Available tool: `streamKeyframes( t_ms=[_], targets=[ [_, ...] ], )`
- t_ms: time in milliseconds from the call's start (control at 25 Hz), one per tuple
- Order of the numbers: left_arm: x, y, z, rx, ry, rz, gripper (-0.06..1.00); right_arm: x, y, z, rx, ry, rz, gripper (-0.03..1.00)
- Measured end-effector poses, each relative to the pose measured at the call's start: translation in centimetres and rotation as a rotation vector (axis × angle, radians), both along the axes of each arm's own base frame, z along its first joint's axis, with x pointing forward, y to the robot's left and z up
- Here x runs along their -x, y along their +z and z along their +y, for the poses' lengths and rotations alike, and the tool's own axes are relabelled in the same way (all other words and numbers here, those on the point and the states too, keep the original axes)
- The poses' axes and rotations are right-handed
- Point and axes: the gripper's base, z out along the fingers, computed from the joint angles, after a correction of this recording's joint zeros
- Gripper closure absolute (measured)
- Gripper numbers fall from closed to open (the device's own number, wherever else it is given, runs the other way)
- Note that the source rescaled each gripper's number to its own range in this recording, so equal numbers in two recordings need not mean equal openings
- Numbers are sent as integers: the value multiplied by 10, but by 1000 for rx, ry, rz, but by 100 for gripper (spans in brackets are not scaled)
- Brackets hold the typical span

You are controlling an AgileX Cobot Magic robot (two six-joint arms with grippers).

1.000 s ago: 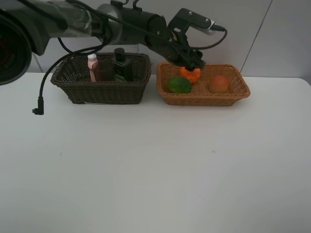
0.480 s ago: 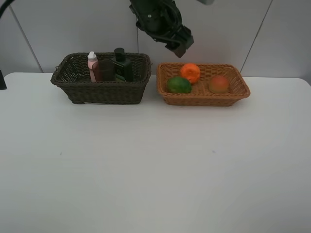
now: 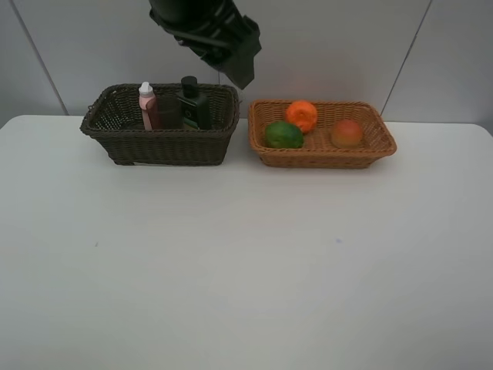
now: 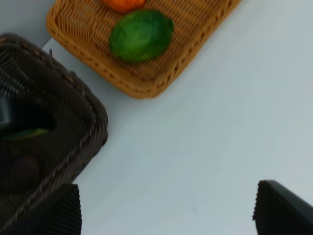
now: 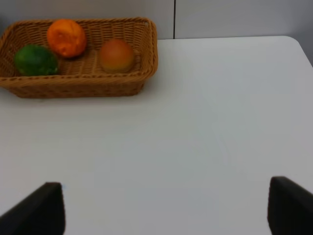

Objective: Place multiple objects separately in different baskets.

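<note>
Since both pairs of fingers stand wide apart with nothing between them, neither arm is carrying anything at this moment. The left gripper [image 4: 166, 210] shows only its two dark fingers [image 4: 51, 210] at the lower corners of the left wrist view; the right gripper [image 5: 166, 208] shows the same over bare worktop [image 3: 246, 262]. In the high view the left arm [image 3: 208, 31] now sits at the upper left-centre of the frame, above the dark basket [image 3: 158, 142]; a second ago it reached down over the tan basket [image 3: 320, 154] at the orange [image 3: 302, 116], so it has let go and swung back and up.

The orange lies in the tan basket with the green fruit [image 3: 283, 135] and the peach-like fruit [image 3: 347, 133]. In the dark basket, upper left, stand the pink bottle [image 3: 145, 104] and the dark green bottle [image 3: 192, 104], with a darker thing between them that is probably the cup, though I cannot tell. No loose object shows on the worktop, so the sorting looks finished, with only the arm's retreat left.
</note>
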Motion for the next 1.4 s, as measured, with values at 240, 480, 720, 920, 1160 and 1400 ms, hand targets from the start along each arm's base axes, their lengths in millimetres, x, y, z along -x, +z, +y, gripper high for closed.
streamKeyframes(
  t_ms=[240,480,720,920,1160,1400],
  targets=[
    [44,0,60,33,95,6,3,0,0,0,0,0,0,11],
    [84,1,124,70,232,-21,3,0,0,0,0,0,0,11],
    [127,1,175,122,387,-47,3,0,0,0,0,0,0,11],
    [170,1,205,190,499,-92,3,0,0,0,0,0,0,11],
    [217,-11,227,248,645,-168,3,0,0,0,0,0,0,11],
    [246,-21,231,306,738,-241,3,0,0,0,0,0,0,11]
  ],
)
